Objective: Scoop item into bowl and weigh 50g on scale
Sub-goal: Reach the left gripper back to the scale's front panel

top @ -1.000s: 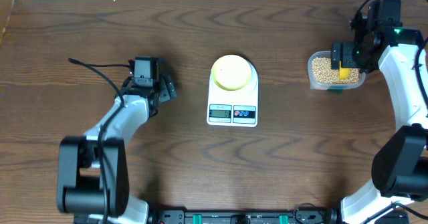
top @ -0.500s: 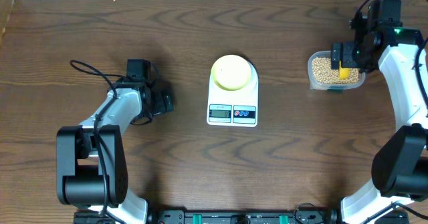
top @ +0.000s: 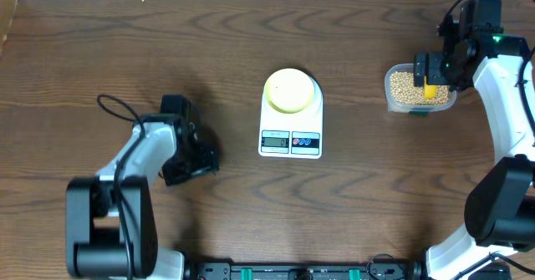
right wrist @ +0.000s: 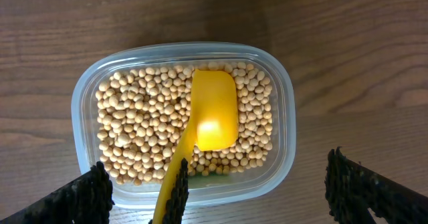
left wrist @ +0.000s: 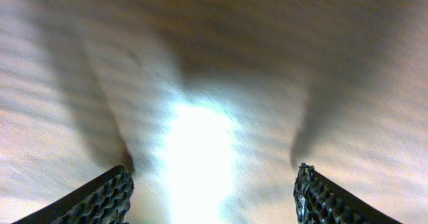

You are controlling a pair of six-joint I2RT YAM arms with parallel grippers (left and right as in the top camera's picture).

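right wrist shows beans (right wrist: 134, 130) beneath right pincer (right wrist: 216, 169).

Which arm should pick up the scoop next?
Right. The right gripper hangs open directly over the tub, where the yellow scoop lies on the soybeans. The left gripper is over bare table, left of the scale.

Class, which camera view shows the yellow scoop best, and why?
Right wrist: the scoop fills mid-frame, lying on the beans in the tub. Overhead shows only a small yellow sliver. Left wrist shows only blurred tabletop.
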